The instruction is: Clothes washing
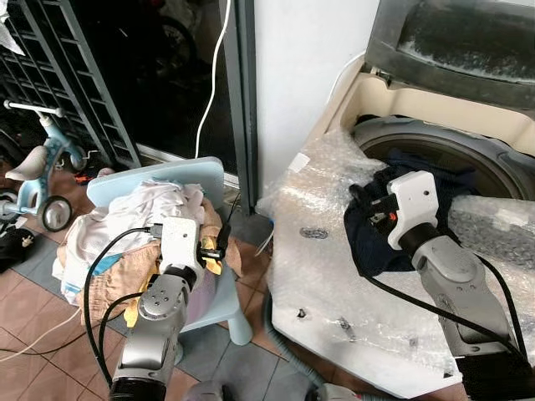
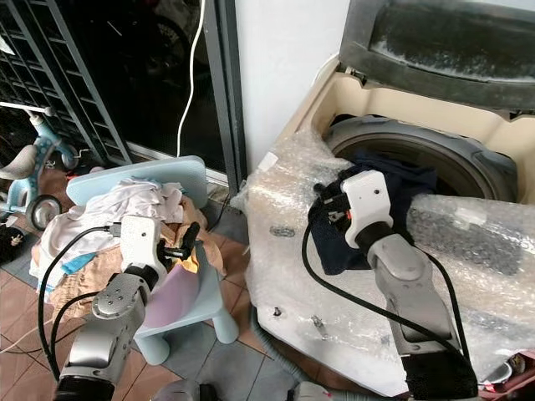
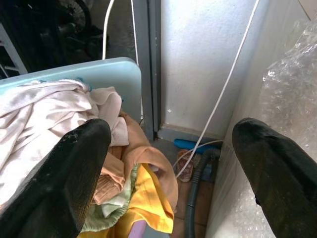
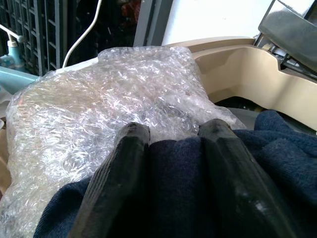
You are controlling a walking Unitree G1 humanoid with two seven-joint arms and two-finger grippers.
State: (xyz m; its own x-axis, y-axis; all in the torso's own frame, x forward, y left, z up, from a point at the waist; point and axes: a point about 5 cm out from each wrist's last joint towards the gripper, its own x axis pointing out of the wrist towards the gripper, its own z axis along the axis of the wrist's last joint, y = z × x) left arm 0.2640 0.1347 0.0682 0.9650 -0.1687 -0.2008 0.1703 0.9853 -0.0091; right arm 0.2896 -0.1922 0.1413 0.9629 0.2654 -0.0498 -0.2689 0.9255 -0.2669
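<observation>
One navy garment [image 1: 380, 238] pinched by right tool [image 1: 365, 200], one washer [image 1: 468, 159]

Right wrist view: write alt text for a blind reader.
Two black fingers pinch a dark blue garment lying over a bubble-wrapped washing machine. Beyond it are the machine's beige rim and raised lid.

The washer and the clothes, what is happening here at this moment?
The robot is loading laundry. Its right gripper is shut on a navy garment that hangs over the bubble-wrapped rim of the open washer, partly inside the drum. The left gripper is open above the clothes pile on a small blue chair and holds nothing.
</observation>
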